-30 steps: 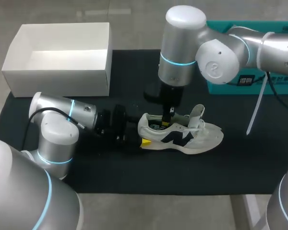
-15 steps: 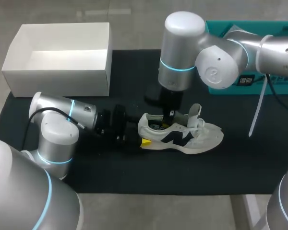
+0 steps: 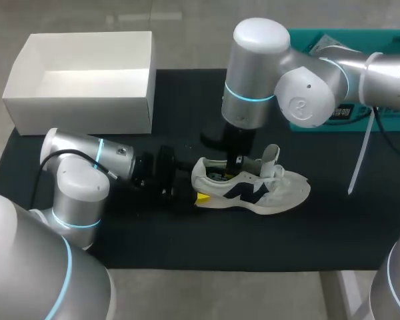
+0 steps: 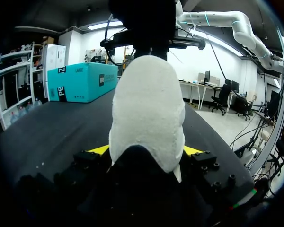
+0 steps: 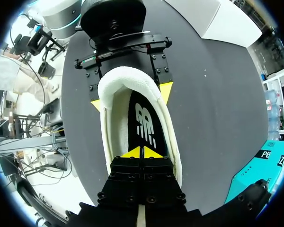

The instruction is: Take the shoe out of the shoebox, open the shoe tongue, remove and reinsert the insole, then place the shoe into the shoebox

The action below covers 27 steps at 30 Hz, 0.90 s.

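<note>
A white shoe [image 3: 253,187] with dark side marks lies on its sole on the black mat, its tongue [image 3: 273,157] lifted up. My left gripper [image 3: 199,185] lies low on the mat and clamps the heel [image 4: 146,109] from both sides, one yellow fingertip [image 4: 99,150] on each flank. My right gripper [image 3: 237,160] comes down from above into the shoe's mouth. Its yellow tips [image 5: 142,152] are shut together just over the black insole [image 5: 144,123], which lies flat inside. The open white shoebox [image 3: 87,80] stands empty at the back left.
A teal box [image 3: 303,123] stands at the back right behind my right arm. A pale strip [image 3: 357,153] hangs from that arm over the mat's right side. The black mat [image 3: 187,240] has bare room in front of the shoe.
My right arm's upper joints have shifted a little to the right while its gripper stays in the shoe's mouth. The shoe and my left arm have not moved.
</note>
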Available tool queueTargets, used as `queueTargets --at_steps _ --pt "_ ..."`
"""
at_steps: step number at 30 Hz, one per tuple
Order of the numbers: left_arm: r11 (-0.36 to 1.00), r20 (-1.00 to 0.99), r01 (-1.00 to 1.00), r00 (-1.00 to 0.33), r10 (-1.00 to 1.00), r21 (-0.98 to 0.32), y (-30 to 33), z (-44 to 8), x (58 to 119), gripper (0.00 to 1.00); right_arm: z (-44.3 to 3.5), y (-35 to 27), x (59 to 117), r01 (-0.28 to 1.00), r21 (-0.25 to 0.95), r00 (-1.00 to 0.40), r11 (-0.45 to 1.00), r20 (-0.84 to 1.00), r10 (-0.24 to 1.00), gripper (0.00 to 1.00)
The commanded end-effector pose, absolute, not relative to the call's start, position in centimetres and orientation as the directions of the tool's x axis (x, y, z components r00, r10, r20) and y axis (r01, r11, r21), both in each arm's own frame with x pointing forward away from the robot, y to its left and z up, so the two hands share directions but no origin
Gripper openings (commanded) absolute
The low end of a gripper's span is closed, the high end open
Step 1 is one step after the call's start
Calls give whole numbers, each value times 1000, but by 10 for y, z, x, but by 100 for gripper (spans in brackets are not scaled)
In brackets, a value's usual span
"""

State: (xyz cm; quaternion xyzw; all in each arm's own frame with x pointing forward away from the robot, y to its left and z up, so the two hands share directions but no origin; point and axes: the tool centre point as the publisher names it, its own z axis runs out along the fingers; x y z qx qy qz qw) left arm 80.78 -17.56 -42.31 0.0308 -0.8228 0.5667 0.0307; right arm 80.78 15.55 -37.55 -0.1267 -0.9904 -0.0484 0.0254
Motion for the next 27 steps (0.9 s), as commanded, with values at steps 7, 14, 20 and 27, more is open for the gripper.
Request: queueTargets --at_steps 7,14,20,27 --pt "354 84 -85 -996 -18 -931 -175 -424 807 0 -374 149 805 260 66 -965 963 -6 261 0" --pt "354 84 -85 -996 -18 -931 -175 -424 807 0 -377 144 802 242 36 -965 970 -98 245 0" --pt "354 84 -85 -996 -18 -931 -175 -424 807 0 -384 143 806 235 34 -959 971 -157 237 0" --pt "354 84 -85 -996 -18 -931 -175 -424 807 0 -389 146 818 221 28 -954 975 -203 222 0"
